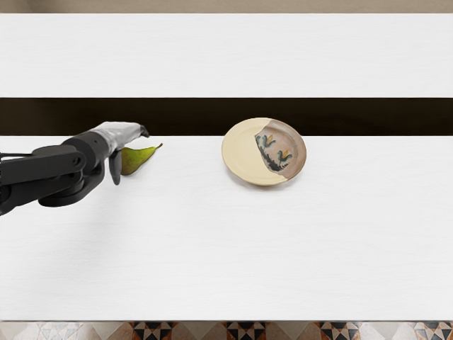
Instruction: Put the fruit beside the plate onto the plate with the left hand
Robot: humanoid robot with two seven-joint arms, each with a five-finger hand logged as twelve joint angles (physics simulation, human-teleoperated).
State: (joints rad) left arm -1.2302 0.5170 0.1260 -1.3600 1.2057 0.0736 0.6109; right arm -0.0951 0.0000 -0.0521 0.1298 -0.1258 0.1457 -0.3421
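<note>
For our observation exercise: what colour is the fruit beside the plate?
The pear is yellow-green, seen best in the head view.

Left arm (49, 173) runs straight off the frame at 9 o'clock, and the rest of it is lost there. The hand (122, 142) sits in front of the pear (143, 156) and covers just the edge of its fat end at 9 o'clock. Much of the rounded body, the tapering end and stem show, and whether hand and pear touch, can't tell. On the plate (244, 152), the painted figures on the 3 o'clock half are two small blue-green birds. The worktop (226, 248) is cut at 9 and 3 o'clock. At 6 o'clock, just a sliver of tiled floor (241, 331).
</note>
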